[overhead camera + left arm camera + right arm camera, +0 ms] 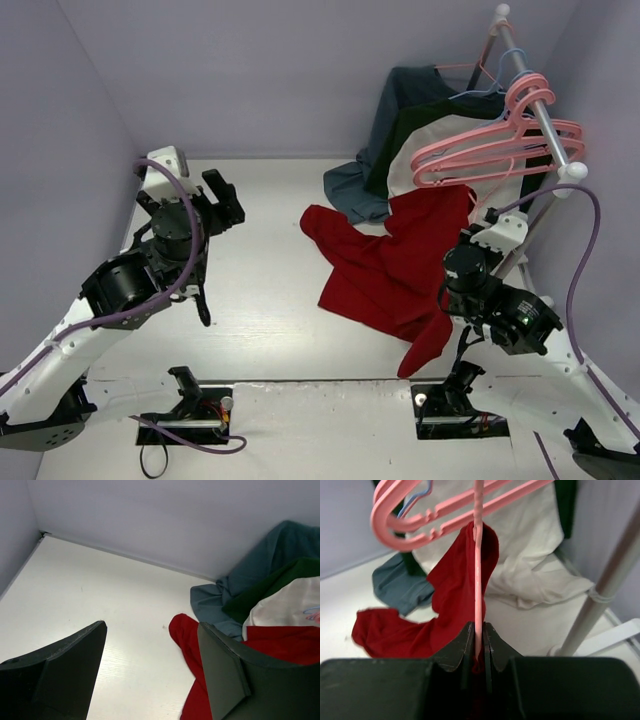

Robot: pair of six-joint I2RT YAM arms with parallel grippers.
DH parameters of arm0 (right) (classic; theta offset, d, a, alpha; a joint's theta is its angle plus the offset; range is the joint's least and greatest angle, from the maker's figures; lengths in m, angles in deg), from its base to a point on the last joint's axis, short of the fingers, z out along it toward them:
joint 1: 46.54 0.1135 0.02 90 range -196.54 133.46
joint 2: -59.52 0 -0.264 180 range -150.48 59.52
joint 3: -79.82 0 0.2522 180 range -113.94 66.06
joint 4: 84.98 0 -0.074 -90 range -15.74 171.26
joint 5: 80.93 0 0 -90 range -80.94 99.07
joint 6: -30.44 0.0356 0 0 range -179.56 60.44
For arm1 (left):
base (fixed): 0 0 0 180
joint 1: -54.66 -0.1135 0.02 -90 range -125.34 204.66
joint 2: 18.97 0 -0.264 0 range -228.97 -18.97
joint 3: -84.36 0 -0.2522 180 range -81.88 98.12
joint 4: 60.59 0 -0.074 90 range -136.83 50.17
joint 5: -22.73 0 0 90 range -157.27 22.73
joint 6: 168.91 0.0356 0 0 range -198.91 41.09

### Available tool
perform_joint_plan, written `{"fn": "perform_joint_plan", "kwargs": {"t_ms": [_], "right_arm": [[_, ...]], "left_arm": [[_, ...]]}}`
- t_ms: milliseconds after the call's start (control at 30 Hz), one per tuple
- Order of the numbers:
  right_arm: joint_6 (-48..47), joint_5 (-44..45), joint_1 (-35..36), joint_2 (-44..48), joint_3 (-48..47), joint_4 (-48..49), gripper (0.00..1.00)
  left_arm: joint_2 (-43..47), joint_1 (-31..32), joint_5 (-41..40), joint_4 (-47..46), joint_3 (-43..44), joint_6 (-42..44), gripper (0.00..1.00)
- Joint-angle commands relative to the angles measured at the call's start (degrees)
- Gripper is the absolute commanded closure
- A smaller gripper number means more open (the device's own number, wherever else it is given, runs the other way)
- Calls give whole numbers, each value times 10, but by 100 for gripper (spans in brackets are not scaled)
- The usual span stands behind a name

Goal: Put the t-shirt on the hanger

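The deep-red t-shirt (385,265) lies crumpled on the table's right half, with one part drawn up toward the rack. In the right wrist view the t-shirt (455,595) drapes against a slim pink hanger (478,570) that runs straight up from my jaws. My right gripper (479,642) is shut on that hanger's thin bar, with a fold of red cloth pinched in beside it. Several more pink hangers (500,140) hang on the rail. My left gripper (225,200) is open and empty at the left, above bare table; the t-shirt's edge (187,640) shows by its right finger.
A clothes rack with a white rail (535,95) stands at the back right, its pole (612,580) close to my right gripper. A dark blue-grey garment (400,100), a cream-and-green garment (440,135) and a thin blue hanger (490,80) hang there. Grey walls close in the table.
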Motion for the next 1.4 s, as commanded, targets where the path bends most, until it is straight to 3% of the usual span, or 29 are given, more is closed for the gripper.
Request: {"fn": "perform_joint_plan", "kwargs": {"t_ms": [0,200,433,600,767,1033,1367], "right_arm": [[27,136,-12,-33,-68,29,100],[54,222,-12,-147,-183,34,100],[97,218,-15,-231,-247,36,100],[148,208,-14,-203,-166,36,100],[140,233,-13,-184,-137,37,100],[71,353,-16,-212,-226,36,100],[67,291,-137,-239,-287,36,100]], "left_arm": [[-4,-3,-10,-8,8,24,31],[-5,-17,3,-8,6,42,31],[8,-42,28,1,3,60,31],[30,-60,36,1,-11,68,31],[37,-77,53,3,-13,78,31],[33,-90,87,5,-13,83,31],[41,-92,103,4,-10,94,31]]}}
